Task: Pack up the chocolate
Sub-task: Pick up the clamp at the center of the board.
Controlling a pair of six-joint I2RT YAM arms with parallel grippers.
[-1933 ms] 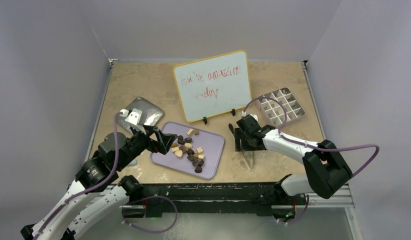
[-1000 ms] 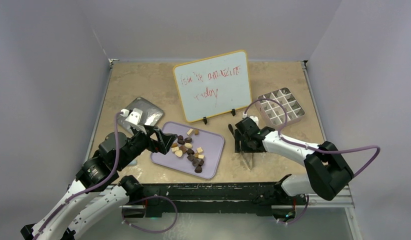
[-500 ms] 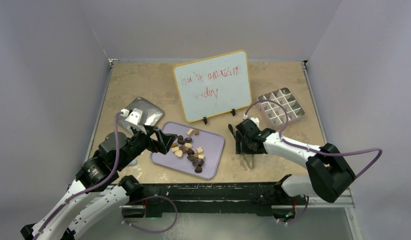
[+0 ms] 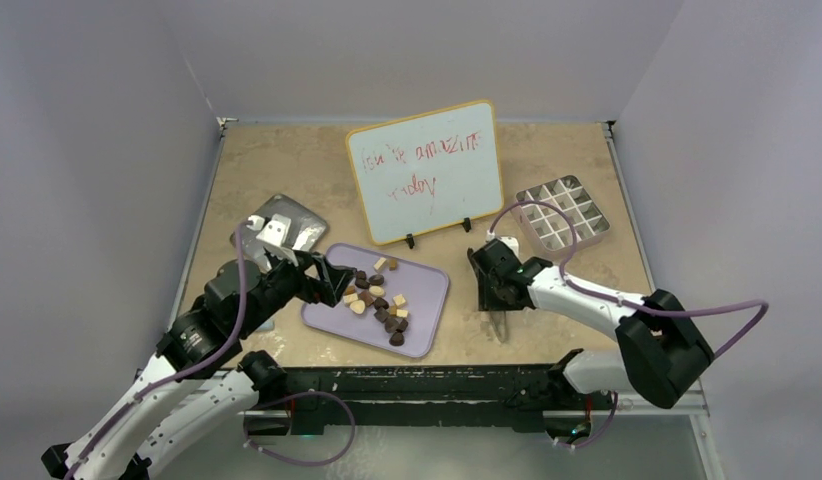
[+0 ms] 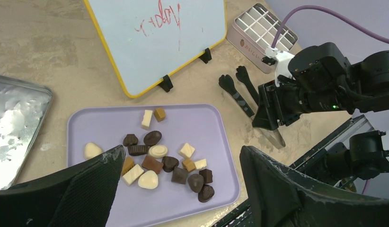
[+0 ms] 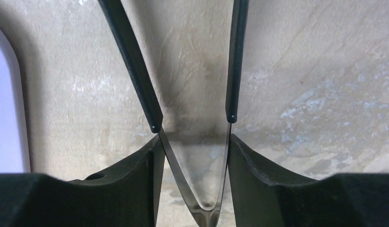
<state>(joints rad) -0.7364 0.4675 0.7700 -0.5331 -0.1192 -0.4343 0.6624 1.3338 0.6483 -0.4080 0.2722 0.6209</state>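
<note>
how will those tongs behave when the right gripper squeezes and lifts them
Probably springy: the tongs are thin metal bent into a V, so the arms should flex together under the right gripper, whose fingers touch both near the bend. Likely light, being so slim. The smooth metal could slip, and the long black tips may droop.

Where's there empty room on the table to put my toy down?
The far left corner of the table, behind the silver tray and left of the whiteboard, is bare. So is the lavender tray's right end. It's crowded around the chocolate, and between the lavender tray and the gridded box, where the right gripper pinches the tongs.
</note>
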